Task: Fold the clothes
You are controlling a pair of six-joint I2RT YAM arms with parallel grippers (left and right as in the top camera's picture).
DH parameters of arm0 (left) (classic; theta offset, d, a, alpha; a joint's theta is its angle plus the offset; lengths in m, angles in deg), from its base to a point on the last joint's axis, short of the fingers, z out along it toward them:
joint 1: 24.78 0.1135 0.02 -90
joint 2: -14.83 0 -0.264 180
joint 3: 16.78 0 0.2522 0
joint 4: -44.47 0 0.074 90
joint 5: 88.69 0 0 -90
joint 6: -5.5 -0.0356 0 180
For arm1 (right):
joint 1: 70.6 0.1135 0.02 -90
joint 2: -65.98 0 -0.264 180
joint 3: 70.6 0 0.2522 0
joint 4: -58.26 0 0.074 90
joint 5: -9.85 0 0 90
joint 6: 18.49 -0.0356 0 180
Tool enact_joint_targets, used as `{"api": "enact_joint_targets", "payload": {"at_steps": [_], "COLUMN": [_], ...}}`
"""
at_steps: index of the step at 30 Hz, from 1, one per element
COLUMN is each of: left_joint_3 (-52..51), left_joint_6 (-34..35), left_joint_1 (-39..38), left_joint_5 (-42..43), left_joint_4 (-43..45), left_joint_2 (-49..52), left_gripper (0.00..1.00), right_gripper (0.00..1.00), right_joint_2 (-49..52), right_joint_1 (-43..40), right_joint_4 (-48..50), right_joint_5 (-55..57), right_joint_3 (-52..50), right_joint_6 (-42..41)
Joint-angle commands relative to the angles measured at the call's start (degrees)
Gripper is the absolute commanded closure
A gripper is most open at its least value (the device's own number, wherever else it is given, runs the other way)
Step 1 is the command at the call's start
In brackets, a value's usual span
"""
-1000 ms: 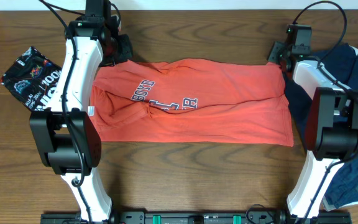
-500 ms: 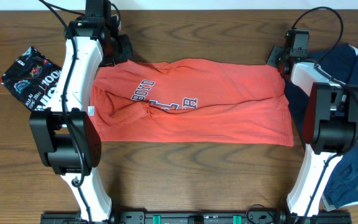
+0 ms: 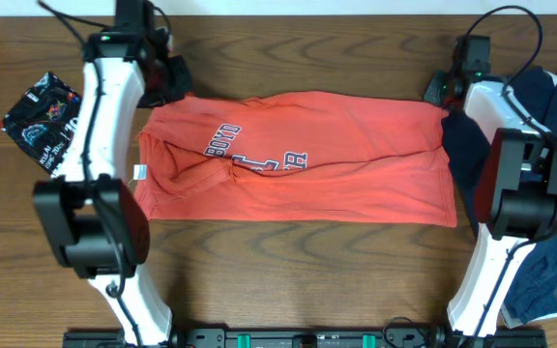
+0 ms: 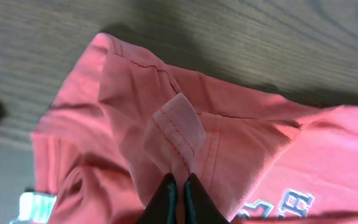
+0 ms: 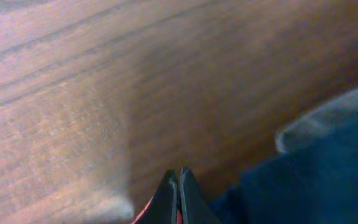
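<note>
Coral-red T-shirt [image 3: 337, 164] spread wide across the middle of the wooden counter [image 3: 307, 280] in the overhead view, white block lettering [image 3: 259, 153] left of centre and a small white label [image 3: 140, 173] at the left edge. Left tool [image 3: 167, 85] at the shirt's upper left corner, clamped on it: in the left wrist view, fingertips [image 4: 166, 193] pressed together at bottom centre around a raised, stitched fold of coral cloth, the rest of the shirt rumpled beneath. Right tool [image 3: 441, 92] at the upper right corner, its tips likewise closed in the right wrist view, a sliver of red cloth caught between them at the bottom edge, bare wood above and navy fabric at lower right. Against the frame half a second earlier: left arm swung toward the upper left of the frame, its tool farther left; right tool nudged rightward; upper hem of the shirt drawn straighter between the two corners, the upper left corner pulled out wider. Lower hem, lettering and chest creases unchanged in place. Black T-shirt with white print [image 3: 44, 114] bundled small at the left edge, well apart from the red one, unmoved. Navy blue clothes [image 3: 540, 97] heaped at the right edge, partly under the right arm, meeting the red shirt's right side.
</note>
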Motion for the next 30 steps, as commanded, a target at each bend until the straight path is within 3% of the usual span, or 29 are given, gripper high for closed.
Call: {"api": "enact_joint_targets", "payload": {"at_steps": [1, 13, 22, 30], "left_joint_3": [0.2, 0.2, 0.1, 0.1], "left_joint_6": [0.7, -0.7, -1.3, -1.3], "left_joint_1": [0.4, 1.8, 3.0, 3.0], "left_joint_5": [2.7, 2.3, -0.8, -0.5], "left_joint_4": [-2.9, -21.3, -29.8, -37.9], "left_joint_2": [-6.6, -12.3, -12.3, -12.3], "left_gripper": [0.94, 0.94, 0.94, 0.94], "right_gripper": [0.99, 0.99, 0.99, 0.99], "right_joint_2": [-4.5, -11.6, -14.1, -14.1], "right_joint_1": [-0.5, -0.6, -0.6, -0.5], "right_joint_4": [-5.0, -23.9, -42.1, -49.2], "right_joint_5": [1.0, 1.6, 3.8, 6.5], "right_joint_3": [2.8, 3.0, 3.0, 3.0], "right_joint_6": [-0.7, -0.7, 1.2, 1.3]}}
